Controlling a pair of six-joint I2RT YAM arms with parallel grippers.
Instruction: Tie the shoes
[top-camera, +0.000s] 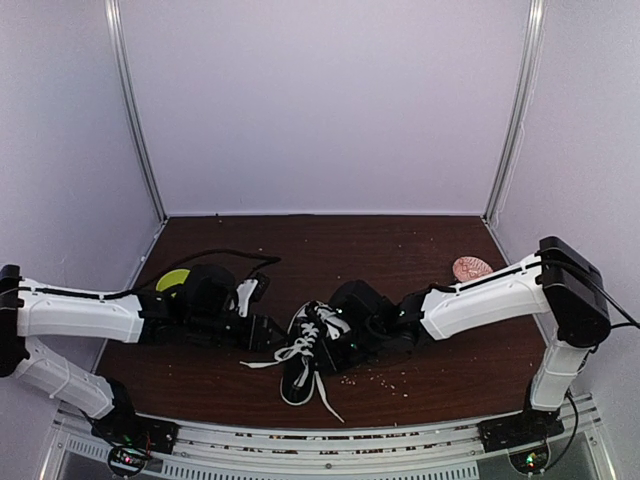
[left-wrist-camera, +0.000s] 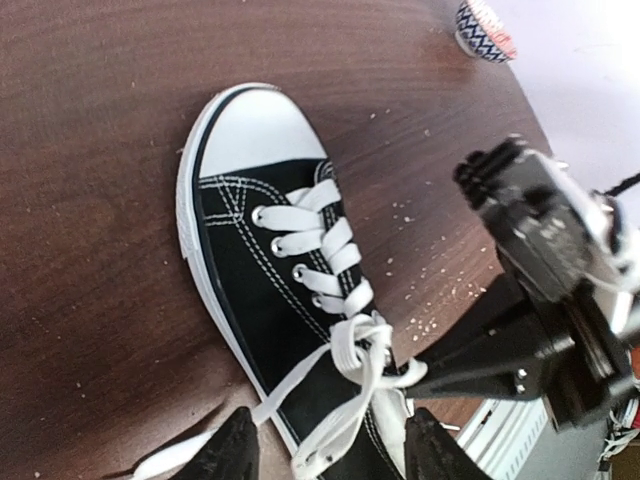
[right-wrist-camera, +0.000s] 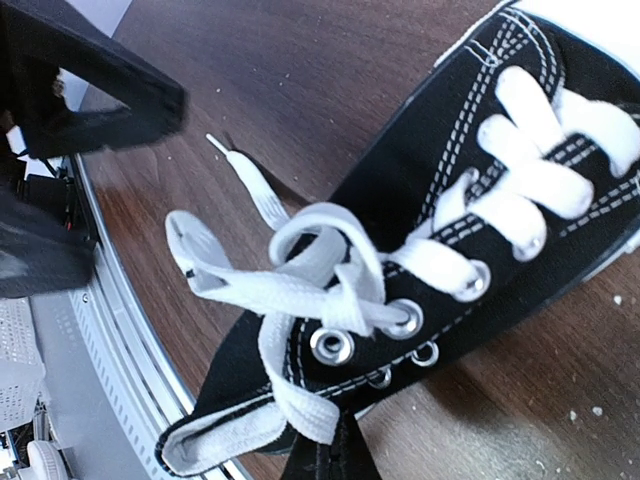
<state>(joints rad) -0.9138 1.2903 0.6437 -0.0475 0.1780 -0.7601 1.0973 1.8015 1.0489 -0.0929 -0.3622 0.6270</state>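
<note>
I've got the sneaker on the surface between the arms, near the front edge. The laces show a loose first crossing, with no bow yet. My right gripper is closed, apparently pinching the laces, and my left gripper stands open astride the loose ends.

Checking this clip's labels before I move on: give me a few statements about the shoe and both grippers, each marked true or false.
1. A single sneaker lies on the table. True.
2. The left gripper has its jaws shut on a lace. False: its jaws stand apart and clamp nothing.
3. The right gripper has its jaws shut on a strand of the white laces. True.
4. The toe cap is black. False: it is white.
5. The white laces run through the eyelets up the sneaker. True.
</note>
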